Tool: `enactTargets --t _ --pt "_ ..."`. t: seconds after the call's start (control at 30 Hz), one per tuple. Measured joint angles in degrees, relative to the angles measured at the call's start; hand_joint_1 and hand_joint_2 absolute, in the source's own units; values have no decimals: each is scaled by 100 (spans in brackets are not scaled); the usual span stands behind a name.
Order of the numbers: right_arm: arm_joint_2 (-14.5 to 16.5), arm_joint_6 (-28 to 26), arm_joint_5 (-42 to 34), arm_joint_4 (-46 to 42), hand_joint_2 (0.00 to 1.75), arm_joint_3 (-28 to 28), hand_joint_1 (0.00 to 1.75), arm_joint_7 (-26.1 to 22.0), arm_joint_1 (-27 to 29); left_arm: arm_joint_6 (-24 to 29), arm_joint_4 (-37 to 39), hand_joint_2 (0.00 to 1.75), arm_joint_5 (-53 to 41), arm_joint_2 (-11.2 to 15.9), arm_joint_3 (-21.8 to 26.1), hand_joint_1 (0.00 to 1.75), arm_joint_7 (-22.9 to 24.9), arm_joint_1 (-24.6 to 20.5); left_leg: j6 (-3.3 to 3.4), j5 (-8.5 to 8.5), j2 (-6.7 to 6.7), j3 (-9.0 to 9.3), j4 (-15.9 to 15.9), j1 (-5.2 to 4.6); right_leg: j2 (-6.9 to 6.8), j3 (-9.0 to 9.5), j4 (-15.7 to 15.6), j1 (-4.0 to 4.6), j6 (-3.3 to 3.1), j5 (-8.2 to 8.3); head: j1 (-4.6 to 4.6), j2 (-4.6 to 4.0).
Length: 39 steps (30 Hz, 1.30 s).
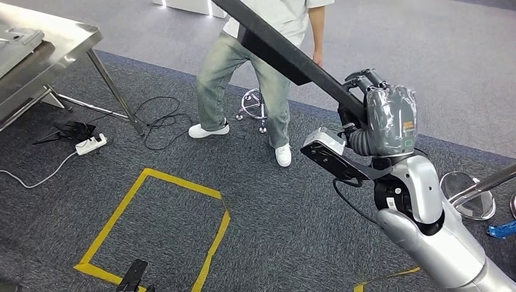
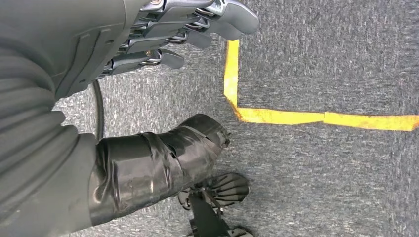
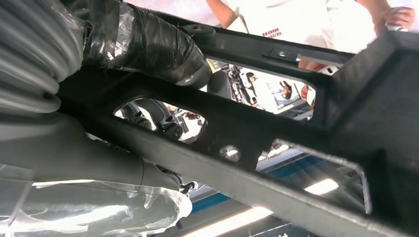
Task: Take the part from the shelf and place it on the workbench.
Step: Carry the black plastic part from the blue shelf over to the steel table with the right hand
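Observation:
A long black metal part (image 1: 286, 52) slants from the top middle of the head view down to my right hand (image 1: 374, 115), which grips its lower end at the right. Up close in the right wrist view the part (image 3: 276, 143) is a black frame with cut-out windows and a bolt hole, and my taped thumb (image 3: 148, 44) wraps over its rail. My left hand (image 2: 168, 34) hangs over the grey carpet, its fingers apart and holding nothing. The steel workbench (image 1: 55, 48) stands at the far left.
A person in jeans and white shoes (image 1: 243, 73) stands just behind the part. Cables and a power strip (image 1: 91, 144) lie by the bench leg. A yellow tape rectangle (image 1: 152, 225) marks the carpet. A stool base (image 1: 252, 106) and a round steel base (image 1: 468, 194) sit nearby.

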Motion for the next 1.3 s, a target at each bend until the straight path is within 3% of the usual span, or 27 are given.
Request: enactTargets --t 0.07,0.13,0.17,0.2,0.27,0.33,0.47,0.53,0.63,0.67,0.7,0.73,0.8,0.87,0.97,1.03,1.13,1.2,1.23,1.3 --pt "-3 1 0 -4 175 -4 175 1 1 -4 0 175 1 0 0 0 0 -5 78 -24 -3 73 -43 -1 6 -280 576 -3 12 -259 11 0" --pt "-3 2 0 -5 175 -5 175 1 12 -6 0 175 1 0 0 0 1 -6 131 -68 -5 112 -41 -26 10 -722 1322 9 13 -494 14 0" --pt "-3 3 0 -5 175 -5 175 1 22 -6 0 175 1 0 0 0 1 -3 143 -92 -10 134 -37 -40 10 -866 1504 13 10 -484 14 0" --pt "-3 4 0 -5 175 -5 175 4 28 -7 0 175 1 0 0 0 1 -1 145 -120 -18 161 -29 -52 10 -902 1470 17 -2 -360 14 0" --pt "-3 5 0 -5 175 -5 175 9 32 -9 0 175 0 -1 0 0 1 1 132 -190 -40 230 -4 -66 12 -659 802 34 -53 114 16 0" --pt "-3 8 0 -9 175 -5 175 11 22 -14 0 175 0 -3 0 0 1 -5 95 -256 -55 263 31 -87 16 -345 134 68 -104 365 12 0" --pt "-3 32 -4 -25 175 -6 175 22 19 -28 0 175 1 -3 -1 0 4 -8 -8 -322 -52 278 42 -84 29 -197 -107 73 -180 313 9 0" --pt "-3 38 -4 -31 175 -7 175 32 10 -30 -1 175 -1 -1 -2 0 2 -14 -82 -457 -34 161 326 -75 20 -108 -158 42 -241 288 2 0" --pt "-3 44 -4 -37 175 -7 175 42 0 -30 -1 175 0 0 -2 0 2 1 -172 -790 -13 -474 1391 -15 7 -9 -165 34 -286 209 -2 -1" --pt "-3 47 -4 -37 175 -7 175 45 5 -30 0 175 1 0 -2 0 3 12 -192 -799 -9 -663 1626 4 9 23 -162 32 -283 176 -4 -1" --pt "-3 52 -4 -37 175 -7 175 46 10 -30 0 175 1 0 -2 0 3 19 -208 -696 -5 -754 1658 21 11 63 -158 27 -275 138 -5 -1" --pt "-3 57 -4 -37 175 -7 175 47 14 -30 0 175 1 0 -2 0 3 21 -217 -497 -2 -737 1486 36 13 114 -153 21 -261 96 -4 -1" --pt "-3 62 -4 -37 175 -7 175 47 12 -30 0 175 1 0 -3 0 3 17 -215 -22 11 -453 743 48 15 224 -147 16 -211 -1 -4 0" --pt "-3 61 -4 -38 175 -7 175 47 -2 -30 -1 175 0 1 -5 0 4 7 -166 134 15 -209 187 24 21 269 -152 24 -140 -69 -8 0" --pt "-4 68 -8 -40 175 -8 175 49 -7 -28 0 175 -1 0 -7 0 10 7 -51 46 7 -118 46 8 21 294 -145 24 -41 -87 -7 0" --pt "-6 81 -13 -39 175 -9 175 51 -8 -29 0 175 -5 0 -8 0 16 8 32 2 -2 -6 4 14 16 206 113 13 -4 -160 4 -1" --pt "-8 96 -27 -39 175 -9 175 52 -6 -30 0 175 -19 0 -9 0 20 0 115 -95 -9 128 -13 -8 14 -410 1120 20 11 -499 18 -1" --pt "-8 104 -33 -39 175 -9 175 57 11 -30 0 175 -25 0 -9 0 25 6 127 -177 -17 211 -1 -32 15 -749 1439 27 6 -591 17 0" --pt "-8 108 -34 -39 175 -9 175 61 17 -30 0 175 -28 0 -9 0 28 7 128 -223 -25 263 10 -42 15 -775 1315 30 -10 -475 17 0" --pt "-8 111 -38 -38 175 -9 175 67 22 -32 0 175 -32 -3 -9 0 33 8 115 -326 -38 367 28 -55 16 -604 625 43 -72 64 19 0"
